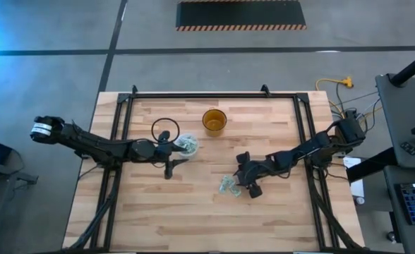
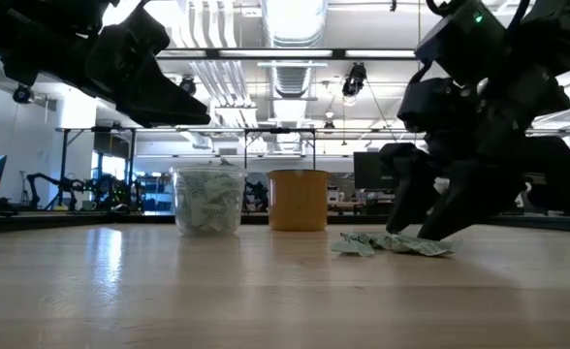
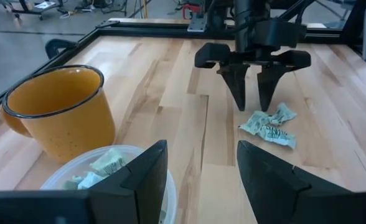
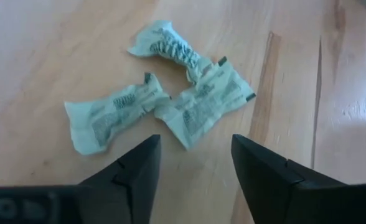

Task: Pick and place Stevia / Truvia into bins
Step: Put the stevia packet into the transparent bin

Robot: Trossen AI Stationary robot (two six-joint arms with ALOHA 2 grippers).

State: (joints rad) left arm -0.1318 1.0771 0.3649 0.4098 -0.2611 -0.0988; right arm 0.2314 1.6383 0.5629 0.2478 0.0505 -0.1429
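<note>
**Over the loose sachets, right gripper spread and empty**

Just above the table I see my right gripper (image 4: 192,171), its fingers apart and holding nothing, over three crumpled Stevia sachets (image 4: 164,106) on the wood. My left gripper (image 3: 198,174) hangs wide and empty over the translucent cup (image 1: 188,144), part-filled with sachets, beside the amber mug (image 1: 214,121).

3 loose sachets (image 4: 164,102) on the table, 1 translucent cup (image 2: 207,200), 1 amber mug (image 3: 60,111), 2 arms.

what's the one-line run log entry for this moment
right gripper: open over loose sachets | left gripper: open above translucent cup | sachets in cup
</note>
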